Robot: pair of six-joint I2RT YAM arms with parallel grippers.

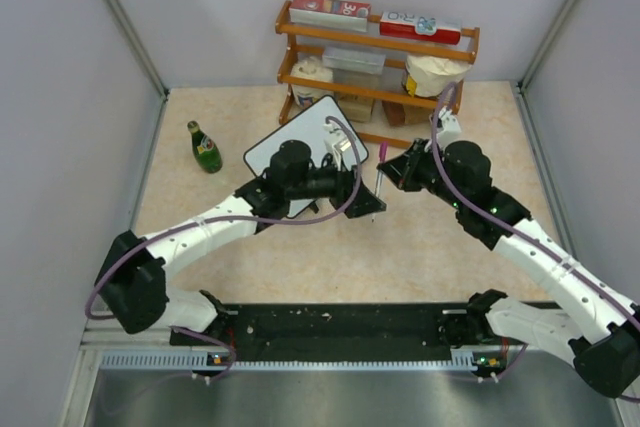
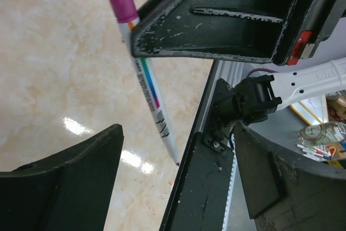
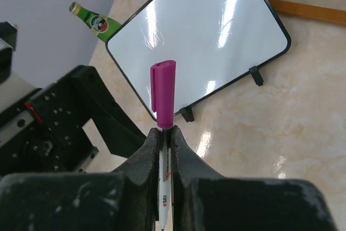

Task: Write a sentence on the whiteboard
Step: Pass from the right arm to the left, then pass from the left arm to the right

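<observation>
While the right gripper (image 3: pixel 165 133) pinches the barrel of a capped magenta marker (image 3: pixel 163 93), the left gripper (image 2: pixel 140 101) stands spread, one finger on either side of it. Seen from above, the whiteboard (image 3: pixel 205 36) lies at ten o'clock from the marker, with a green bottle (image 3: pixel 94 21) at its nine o'clock.
</observation>
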